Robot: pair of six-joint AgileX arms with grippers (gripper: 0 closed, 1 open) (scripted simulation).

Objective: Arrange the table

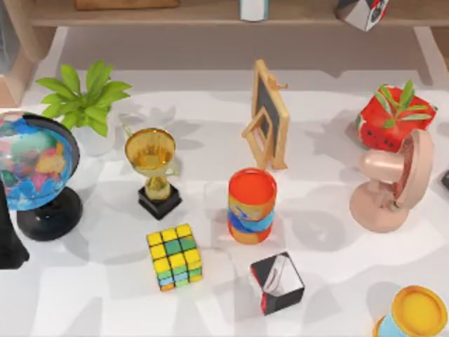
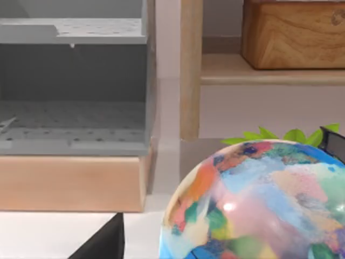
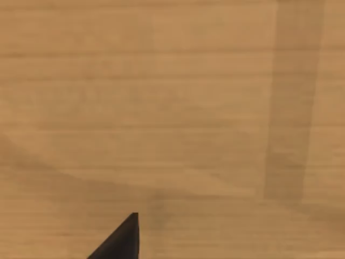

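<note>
My left arm (image 1: 10,242) sat low at the desk's (image 1: 210,309) left edge, right beside the globe (image 1: 31,165); couldn't tell its gripper state. The white desk lay below the wooden shelf (image 1: 210,12), ornaments all over it.

Overhead camera and left wrist camera, sharing the globe (image 1: 31,165).

A globe (image 1: 31,165) stands at the tabletop's left edge, beside a potted plant (image 1: 85,98) and a gold trophy (image 1: 153,165). A puzzle cube (image 1: 175,256), an orange can (image 1: 252,205) and a small chalkboard easel (image 1: 268,116) sit mid-tabletop. A pink fan (image 1: 394,184) stands near the right edge.
</note>
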